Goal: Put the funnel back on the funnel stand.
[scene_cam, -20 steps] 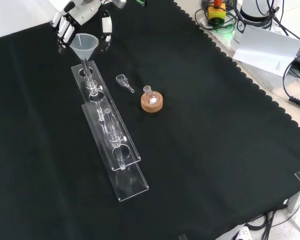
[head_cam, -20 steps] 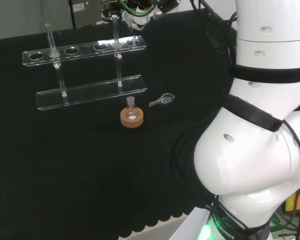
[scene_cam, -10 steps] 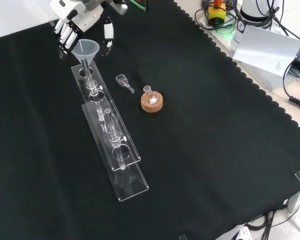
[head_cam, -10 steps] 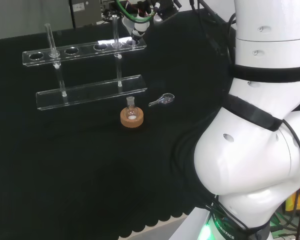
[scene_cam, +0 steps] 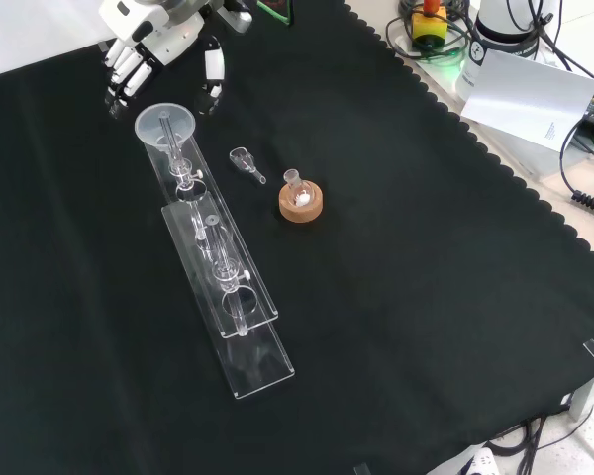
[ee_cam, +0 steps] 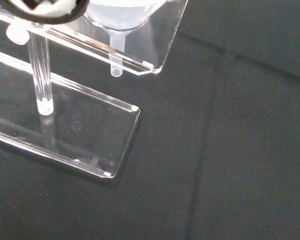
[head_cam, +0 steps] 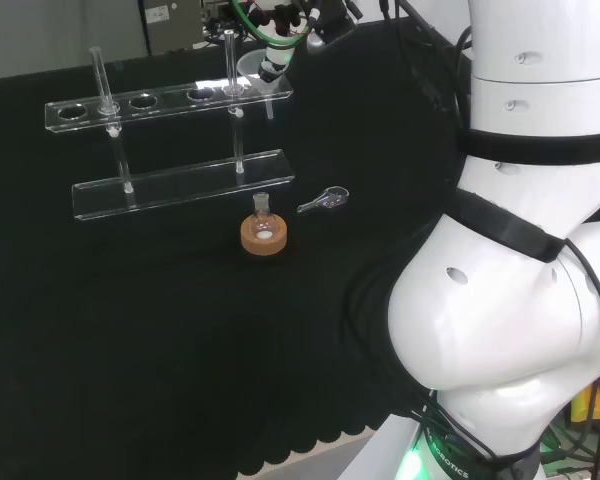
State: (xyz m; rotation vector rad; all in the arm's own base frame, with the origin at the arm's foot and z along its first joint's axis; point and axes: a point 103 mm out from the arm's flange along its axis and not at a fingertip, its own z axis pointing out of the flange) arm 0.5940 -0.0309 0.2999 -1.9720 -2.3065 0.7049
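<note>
Funnel (scene_cam: 164,123): sitting in the end hole of the stand (scene_cam: 214,259). Robot hand (scene_cam: 148,45): hovering just beyond the funnel, fingers spread, holding nothing. Next: clearing away.

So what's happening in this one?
A robot arm is putting a clear funnel back on a clear rack on black cloth. In the front view the funnel sits in the rack's end hole, its stem poking down through the top shelf. The hand is just beyond it with fingers spread, not holding the funnel. Beside the rack stand a small flask on a cork ring and a small glass piece.
</note>
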